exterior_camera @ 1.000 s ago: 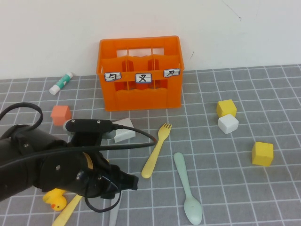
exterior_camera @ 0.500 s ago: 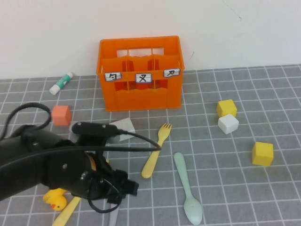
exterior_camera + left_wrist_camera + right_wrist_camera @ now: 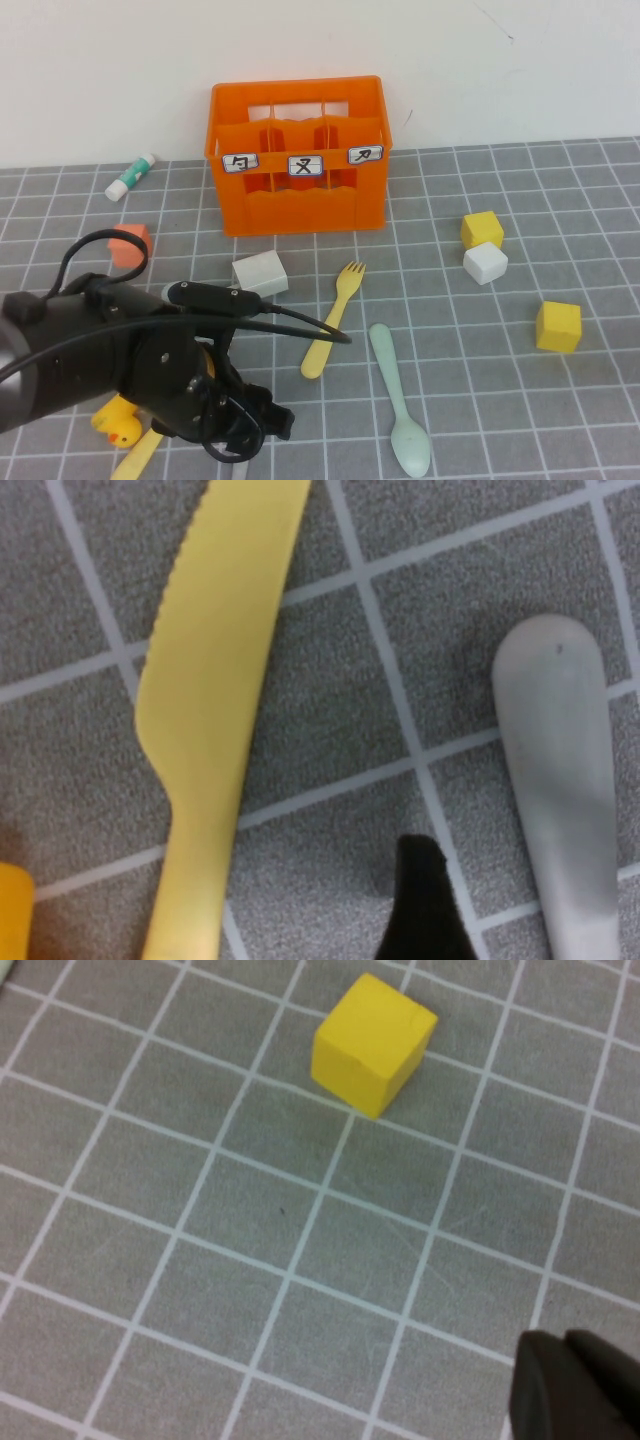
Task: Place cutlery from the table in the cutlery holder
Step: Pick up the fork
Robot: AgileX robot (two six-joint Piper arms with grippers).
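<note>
1. Four utensils lie on the grid table [image 3: 560,420]: yellow knife [image 3: 215,680], grey utensil [image 3: 560,780], yellow fork [image 3: 333,320], mint spoon [image 3: 398,400].
2. One empty cutlery holder [image 3: 298,155] stands by the white wall [image 3: 300,40].
3. Left gripper [image 3: 240,440], partly open and empty, is over the knife; right gripper [image 3: 575,1385] is closed, empty, near a yellow cube [image 3: 372,1042].

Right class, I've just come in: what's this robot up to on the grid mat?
The left gripper is low over the near-left mat, open, above the yellow knife and the grey utensil, holding nothing. The yellow fork and mint-green spoon lie on the table. The orange cutlery holder at the back shows no cutlery inside. The right gripper is shut, parked above the mat near a yellow cube.
</note>
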